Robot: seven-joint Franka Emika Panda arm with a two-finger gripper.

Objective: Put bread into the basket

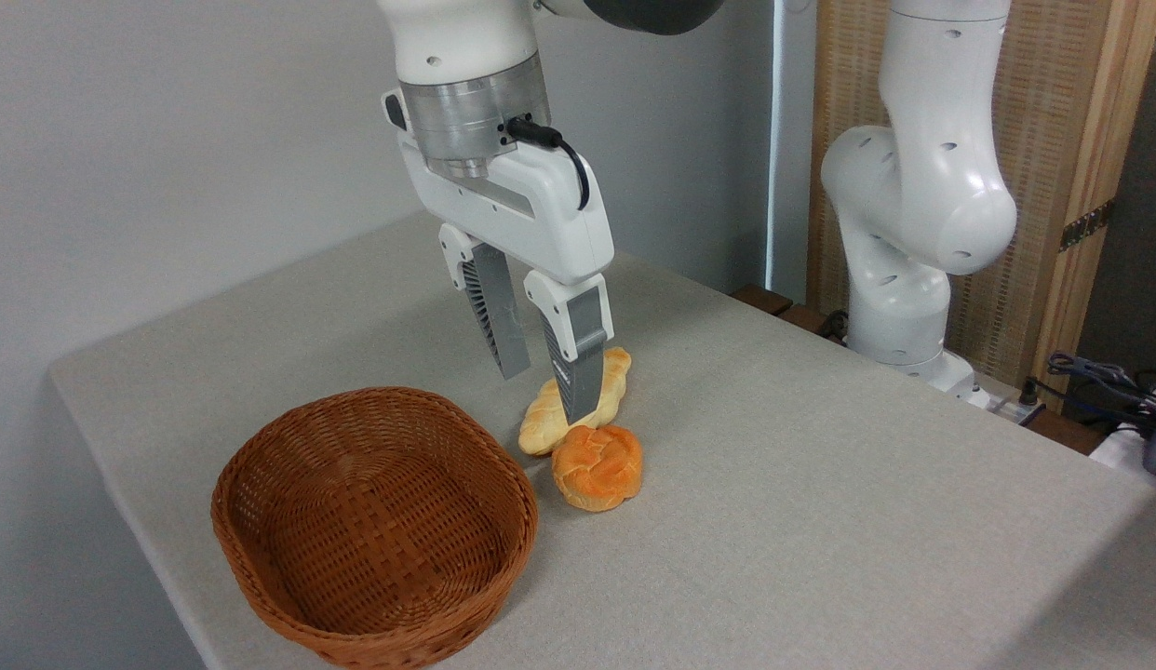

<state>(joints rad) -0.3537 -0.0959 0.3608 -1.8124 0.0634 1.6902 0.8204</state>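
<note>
Grey cloth table (820, 521) fills the shot, plain wall behind, so you've got a clean workspace w/ nothing in the way. Nearest you, front left: the basket (373, 530), oval wicker, reddish-brown, sitting flat, mouth up, nothing in it. Low flared sides, so a drop from above should clear the rim easy.

Just right of the basket's far edge, the bread (598, 467): small round bun, orange-gold, knotted top, lying on the cloth, close to the rim but apart from it. Behind it and touching, or as good as, the twisted loaf (578, 402), paler yellow, longer, angled away toward the back. That crowding matters: whichever finger comes down on the far side has little room, and could nudge or pinch the loaf too.

Above them, the gripper (546, 398), pointing down, fingers spread apart, nothing between them. It looks to hover over the loaf/bun pair, a bit behind the bun; right finger crosses in front of the loaf from this angle. Whether a tip touches the loaf, can't tell. My read: you're in the approach, lining up for a top grasp, bun not yet taken.

Farther back right, a second white arm (904, 307) stands off the table edge, wood panel (1071, 140) behind, cables (1099, 372) at far right. All well clear of the work.
</note>
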